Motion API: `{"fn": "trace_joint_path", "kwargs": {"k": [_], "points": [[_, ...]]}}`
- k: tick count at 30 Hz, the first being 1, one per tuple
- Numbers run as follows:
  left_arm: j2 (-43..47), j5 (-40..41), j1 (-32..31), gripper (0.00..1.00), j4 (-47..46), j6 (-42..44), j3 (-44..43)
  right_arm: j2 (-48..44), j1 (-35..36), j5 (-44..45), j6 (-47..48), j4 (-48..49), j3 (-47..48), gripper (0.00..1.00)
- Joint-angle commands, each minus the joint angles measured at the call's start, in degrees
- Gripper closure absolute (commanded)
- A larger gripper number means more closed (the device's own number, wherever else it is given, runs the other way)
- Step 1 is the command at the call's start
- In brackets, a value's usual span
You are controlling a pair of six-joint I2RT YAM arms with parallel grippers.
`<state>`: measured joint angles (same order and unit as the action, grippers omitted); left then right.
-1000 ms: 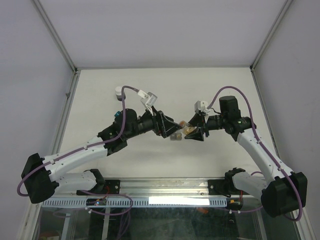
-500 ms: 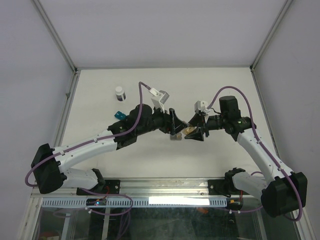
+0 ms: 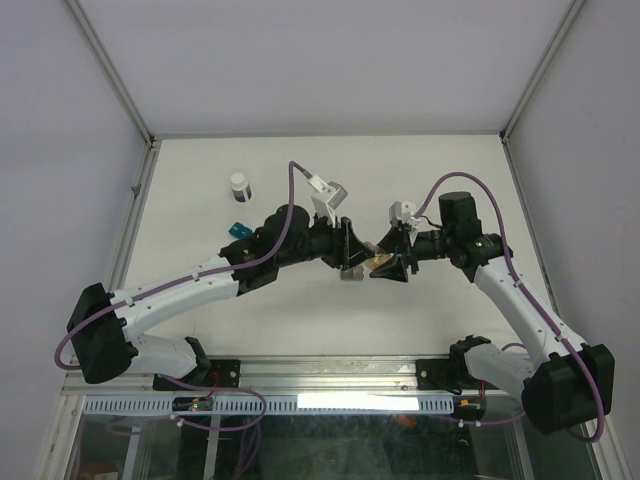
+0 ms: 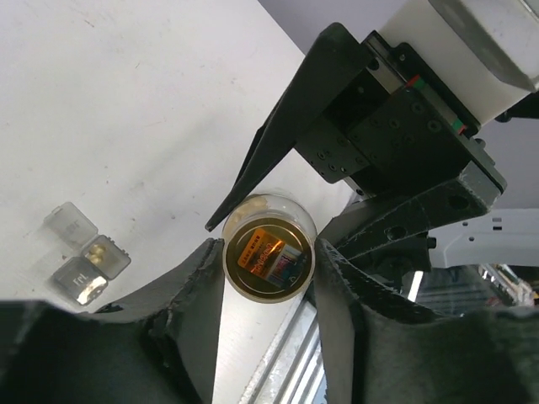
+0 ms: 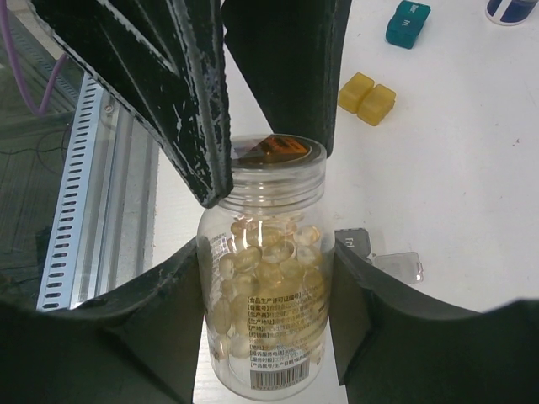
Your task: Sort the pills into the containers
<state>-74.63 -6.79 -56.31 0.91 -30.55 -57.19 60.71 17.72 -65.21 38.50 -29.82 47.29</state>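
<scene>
My right gripper (image 5: 268, 278) is shut on a clear bottle (image 5: 265, 320) full of yellow softgel pills, held above the table. The left gripper (image 4: 269, 269) meets it head-on, its fingers pressed on both sides of the bottle's gold cap (image 4: 269, 259). In the top view the two grippers join at mid-table around the bottle (image 3: 380, 263). The gray container (image 4: 84, 257) lies open below, with a pill in one cell. The amber-yellow container (image 5: 366, 97) and the teal container (image 5: 407, 23) lie farther off, both shut.
A small white bottle with a dark base (image 3: 239, 185) stands at the back left, near the teal container (image 3: 238, 229). The gray container (image 3: 350, 274) sits just under the left gripper. A metal rail (image 3: 330, 375) runs along the table's near edge.
The left arm has swung right to the bottle, and its jaws have narrowed onto the cap. The right arm and bottle have stayed still.
</scene>
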Motion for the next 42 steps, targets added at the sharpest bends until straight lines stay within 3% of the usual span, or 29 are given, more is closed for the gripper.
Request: {"fn": "trace_joint_path", "kwargs": {"k": [1, 3, 8, 9, 12, 17, 18, 19, 20, 25, 31, 33, 36, 39, 41, 42], "points": [[-0.9, -6.1, -0.5, 0.64, -1.0, 7.6, -3.0, -0.7, -0.2, -1.8, -0.1, 2.5, 2.4, 1.00], [-1.3, -10.4, -0.6, 0.74, -1.1, 14.9, -2.9, -0.8, -0.2, -1.9, -0.2, 2.5, 2.3, 1.00], [-0.7, -27.7, -0.3, 0.81, 0.5, 42.8, -1.1, -0.9, -0.2, -1.9, -0.2, 2.5, 2.3, 1.00], [-0.4, -32.3, -0.1, 0.85, 3.0, 54.8, -1.0, -0.9, -0.2, -2.0, -0.2, 2.5, 2.4, 1.00], [0.3, -40.0, 1.5, 1.00, 11.1, 77.7, -1.4, -0.9, -0.1, -2.1, -0.2, 2.5, 2.4, 1.00], [-4.4, -46.5, 8.1, 1.00, 15.6, 81.5, -9.5, -0.8, -0.1, -2.1, -0.2, 2.5, 2.4, 1.00], [-5.0, -46.9, 8.7, 0.91, 15.8, 81.6, -10.5, -0.8, -0.1, -2.1, -0.2, 2.5, 2.4, 1.00], [-5.5, -46.8, 9.1, 0.73, 15.8, 81.4, -11.4, -0.8, -0.1, -2.1, -0.2, 2.5, 2.3, 1.00], [-5.9, -46.7, 9.4, 0.57, 15.6, 80.8, -12.2, -0.8, -0.1, -2.1, -0.2, 2.5, 2.4, 1.00], [-3.7, -41.4, 9.6, 0.03, 1.7, 68.3, -9.5, -0.8, -0.1, -2.0, -0.1, 2.3, 2.4, 1.00], [5.8, -29.4, 9.8, 0.01, -25.2, 45.1, 5.3, -0.9, -0.1, -2.0, 0.1, 2.2, 2.5, 1.00], [8.7, -25.4, 9.9, 0.01, -29.5, 35.3, 9.2, -0.8, -0.1, -1.9, 0.2, 2.1, 2.5, 1.00], [10.8, -24.1, 9.9, 0.02, -32.5, 17.8, 12.2, -0.7, -0.1, -1.7, 0.2, 2.1, 2.5, 1.00], [10.8, -19.5, 9.7, 0.12, -30.3, 1.3, 11.6, -0.1, -0.1, -1.7, 0.2, 2.2, 2.4, 1.00], [10.7, -13.1, 8.1, 0.16, -23.9, -1.5, 10.1, 0.0, -0.1, -1.7, 0.2, 2.2, 2.5, 1.00], [10.6, -5.8, 6.1, 0.15, -18.8, -0.1, 8.3, 0.0, -0.1, -1.6, 0.1, 2.2, 2.4, 1.00]]}}
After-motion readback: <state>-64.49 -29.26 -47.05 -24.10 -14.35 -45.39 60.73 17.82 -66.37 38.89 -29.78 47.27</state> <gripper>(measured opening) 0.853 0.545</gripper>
